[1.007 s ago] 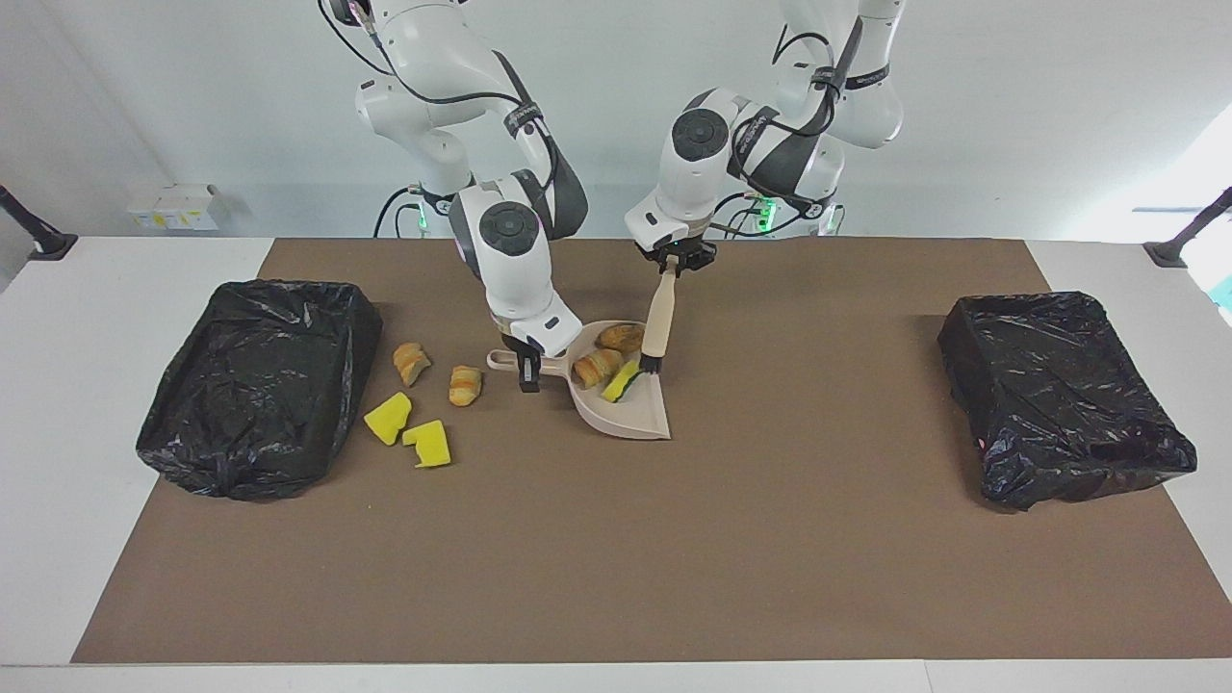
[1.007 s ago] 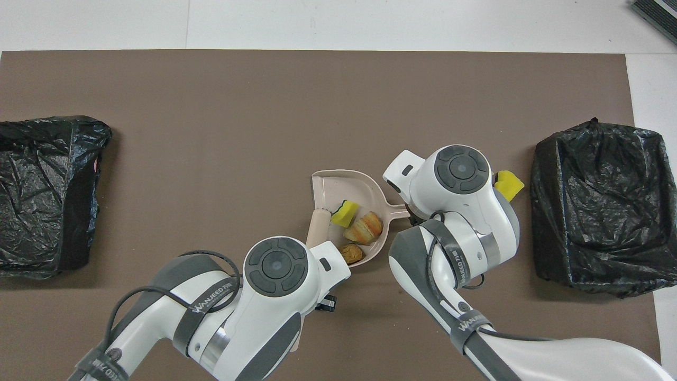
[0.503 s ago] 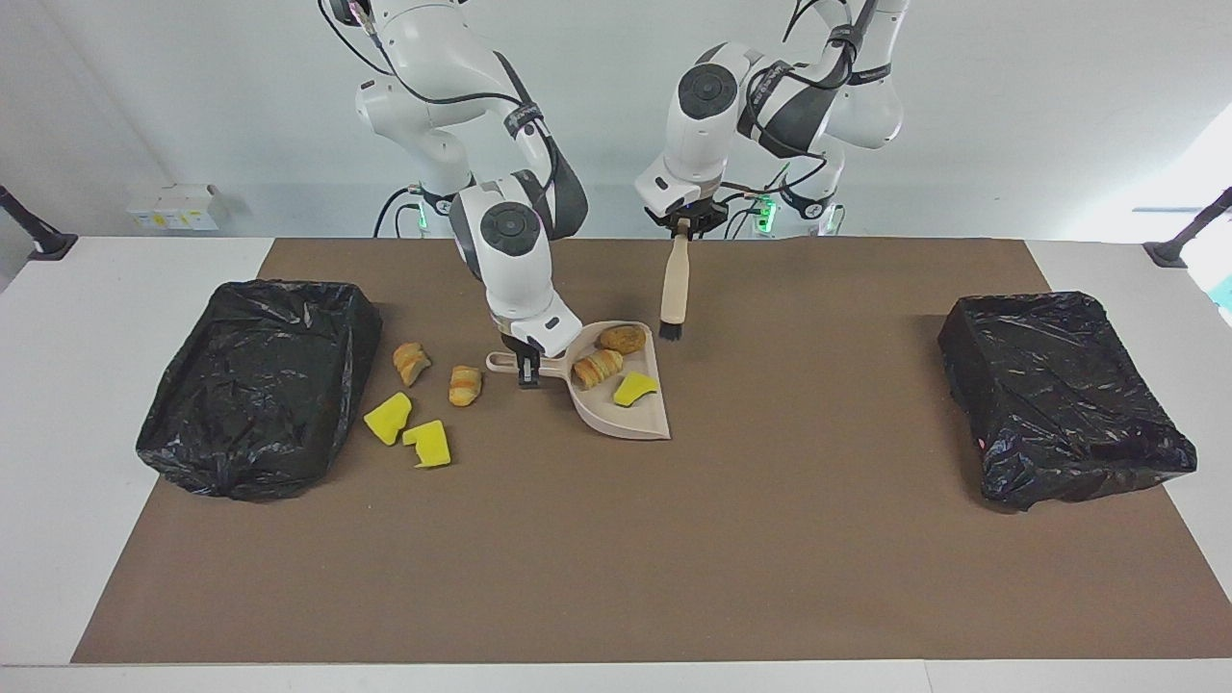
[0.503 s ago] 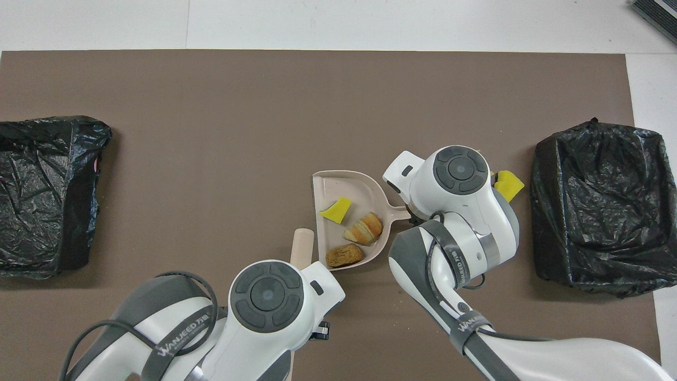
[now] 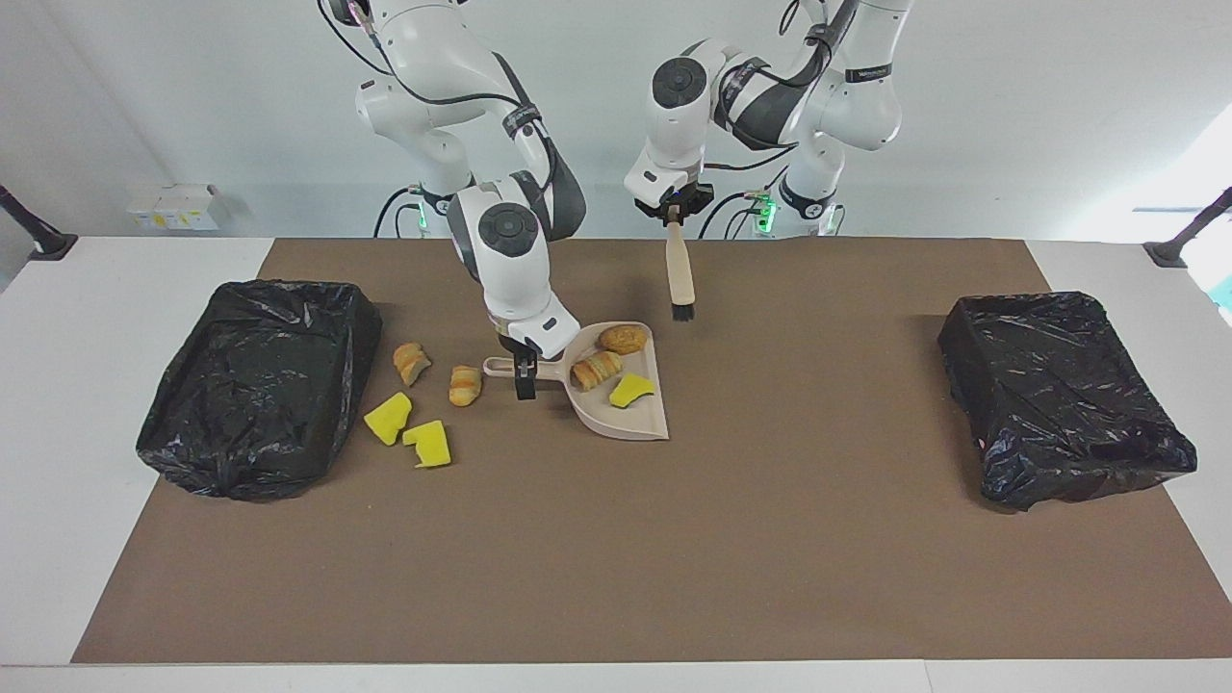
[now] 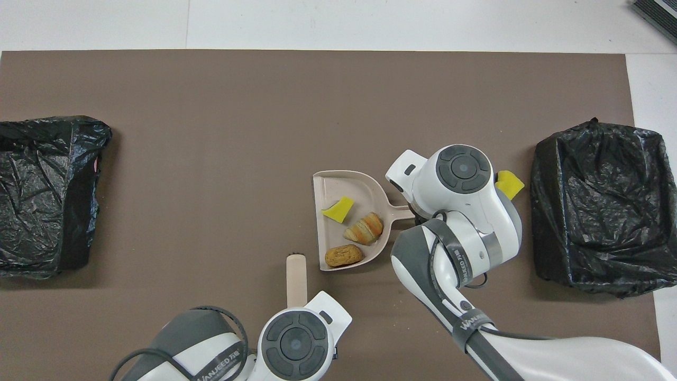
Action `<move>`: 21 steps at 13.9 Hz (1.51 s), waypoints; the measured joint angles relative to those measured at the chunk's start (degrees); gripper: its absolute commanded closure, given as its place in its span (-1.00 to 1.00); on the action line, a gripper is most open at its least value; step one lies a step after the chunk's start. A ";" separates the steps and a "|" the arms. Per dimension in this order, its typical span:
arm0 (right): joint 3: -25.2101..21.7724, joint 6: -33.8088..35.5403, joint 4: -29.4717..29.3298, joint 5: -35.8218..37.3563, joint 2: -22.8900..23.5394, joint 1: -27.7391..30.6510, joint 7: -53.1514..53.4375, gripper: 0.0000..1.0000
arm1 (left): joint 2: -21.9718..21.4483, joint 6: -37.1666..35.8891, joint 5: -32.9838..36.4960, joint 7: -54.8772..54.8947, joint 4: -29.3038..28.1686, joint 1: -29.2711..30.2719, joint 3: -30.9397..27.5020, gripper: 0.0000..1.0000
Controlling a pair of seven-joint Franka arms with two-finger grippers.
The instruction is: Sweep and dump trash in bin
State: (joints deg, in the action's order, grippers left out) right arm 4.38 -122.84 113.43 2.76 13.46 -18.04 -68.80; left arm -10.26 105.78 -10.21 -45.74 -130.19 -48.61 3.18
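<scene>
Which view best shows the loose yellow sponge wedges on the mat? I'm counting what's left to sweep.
The facing view: both loose yellow sponge wedges lie uncovered. Overhead, the right arm hides all but one wedge's corner.

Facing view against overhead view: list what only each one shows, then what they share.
Facing only: two bread lumps and one sponge wedge on the mat, which the right arm hides in the overhead view. It also shows the left gripper shut on the brush and the right gripper at the dustpan handle.
Overhead only: a dark ridged object at the table's corner.
Both: the dustpan holding three pieces of trash, the brush, two black-bagged bins and a second wedge.
</scene>
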 measured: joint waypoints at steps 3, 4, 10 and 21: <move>-0.02 0.02 0.07 0.01 0.00 0.42 0.00 -1.00 | 0.01 3.79 0.00 -0.02 -2.29 -0.45 -0.03 1.00; -0.04 0.06 0.10 0.01 0.00 0.44 0.00 -1.00 | 0.01 4.80 -0.01 -0.02 -2.80 -0.66 -0.01 1.00; -0.25 0.03 0.07 3.66 0.01 2.80 -0.22 -1.00 | 0.01 5.56 -0.02 -0.02 -3.10 -0.70 -0.02 1.00; 0.35 0.89 -0.51 4.26 0.00 2.15 -4.27 -1.00 | 0.01 5.68 -0.02 -0.01 -3.10 -0.70 -0.03 1.00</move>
State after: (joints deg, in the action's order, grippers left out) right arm 4.72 -121.95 112.92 7.01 13.46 -15.89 -73.07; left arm -10.25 111.47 -10.23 -45.75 -133.30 -49.31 3.16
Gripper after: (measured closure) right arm 0.000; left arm 0.736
